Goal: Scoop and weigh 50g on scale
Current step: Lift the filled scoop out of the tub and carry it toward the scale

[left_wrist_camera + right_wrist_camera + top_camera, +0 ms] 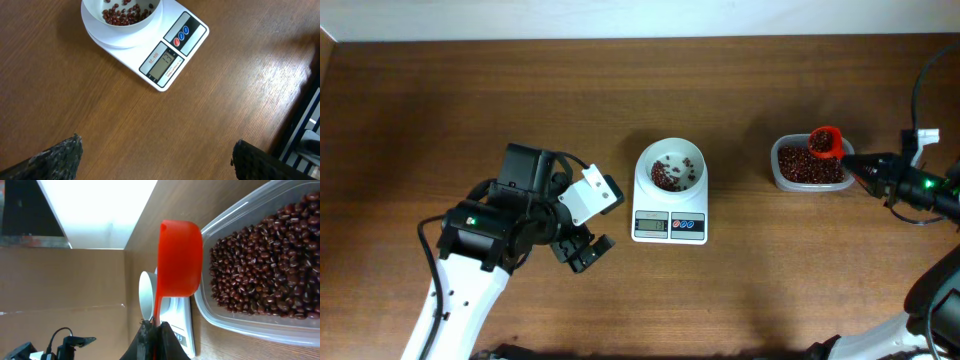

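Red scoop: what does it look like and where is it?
The small red plastic measuring scoop has a round, deep cup and a thin, straight handle. The right claw is shut on the handle's end. The cup hangs at the edge of the clear rectangular plastic tub of dark red-brown beans. Whether it touches them, or carries any, cannot be told.

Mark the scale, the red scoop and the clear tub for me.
scale [670,226], overhead view, front panel between display and buttons.
red scoop [180,260], right wrist view, outer wall of its cup.
clear tub [774,165], overhead view, its left rim.
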Robot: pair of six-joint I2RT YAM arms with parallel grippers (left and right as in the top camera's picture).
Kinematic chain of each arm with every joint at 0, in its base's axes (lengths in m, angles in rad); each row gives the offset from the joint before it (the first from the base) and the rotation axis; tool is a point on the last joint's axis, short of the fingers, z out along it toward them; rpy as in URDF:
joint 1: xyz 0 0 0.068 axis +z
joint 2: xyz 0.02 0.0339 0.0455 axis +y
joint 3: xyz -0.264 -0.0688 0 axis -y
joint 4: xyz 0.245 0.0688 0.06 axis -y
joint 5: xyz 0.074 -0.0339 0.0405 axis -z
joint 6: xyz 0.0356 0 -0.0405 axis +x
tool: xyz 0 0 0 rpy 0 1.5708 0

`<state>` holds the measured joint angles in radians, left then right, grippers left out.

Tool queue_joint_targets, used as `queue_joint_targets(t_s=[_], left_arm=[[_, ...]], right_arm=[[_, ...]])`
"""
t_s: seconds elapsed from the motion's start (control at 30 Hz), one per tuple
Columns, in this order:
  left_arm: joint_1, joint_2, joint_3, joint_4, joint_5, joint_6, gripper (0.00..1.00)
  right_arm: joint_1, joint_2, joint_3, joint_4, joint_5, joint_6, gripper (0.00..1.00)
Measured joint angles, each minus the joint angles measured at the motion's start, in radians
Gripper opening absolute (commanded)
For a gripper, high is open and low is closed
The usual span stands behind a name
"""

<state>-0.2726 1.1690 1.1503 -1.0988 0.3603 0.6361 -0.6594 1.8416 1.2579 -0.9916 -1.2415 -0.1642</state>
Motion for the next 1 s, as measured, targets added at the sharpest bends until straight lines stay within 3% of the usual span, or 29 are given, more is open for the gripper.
queue_joint_targets(t_s=[1.0], left_arm=[[0.000, 0.000, 0.000, 0.000, 0.000, 0.000, 0.99]], right_arm=[[0.475, 0.000, 0.000, 0.012, -0.088, 0.000, 0.04]])
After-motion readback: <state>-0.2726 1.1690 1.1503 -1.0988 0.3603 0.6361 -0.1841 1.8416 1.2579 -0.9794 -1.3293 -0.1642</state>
